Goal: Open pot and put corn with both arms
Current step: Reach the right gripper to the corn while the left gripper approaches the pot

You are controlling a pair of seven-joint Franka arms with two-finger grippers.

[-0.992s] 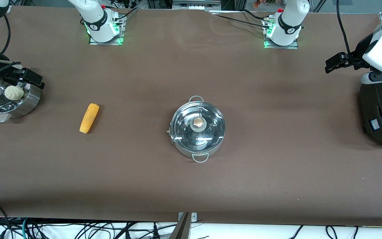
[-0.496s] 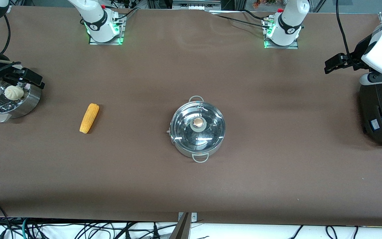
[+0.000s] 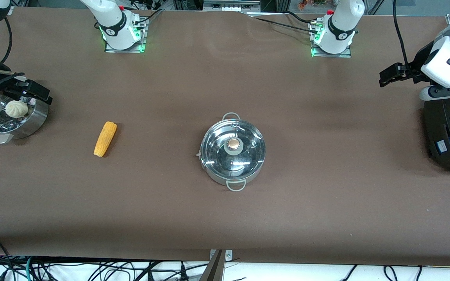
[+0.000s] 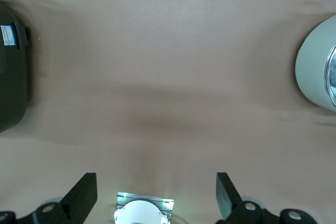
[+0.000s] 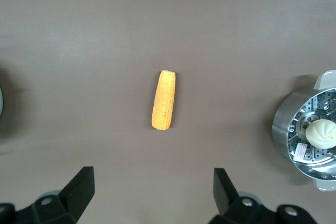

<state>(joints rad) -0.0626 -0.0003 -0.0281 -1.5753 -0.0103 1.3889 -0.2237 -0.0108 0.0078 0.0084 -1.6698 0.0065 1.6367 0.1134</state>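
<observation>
The steel pot stands mid-table with its glass lid and brownish knob on. Its edge shows in the left wrist view. The corn lies on the table between the pot and the right arm's end; it also shows in the right wrist view. My right gripper is open and empty over the steamer basket's rim, apart from the corn. My left gripper is open and empty over bare table beside the black cooker, well away from the pot.
A perforated steel steamer basket with a white bun stands at the right arm's end. A large black cooker stands at the left arm's end. Brown table lies around the pot and the corn.
My left gripper has shifted slightly toward the pot's side and away from the bases. The right arm, the corn and the pot have not moved.
</observation>
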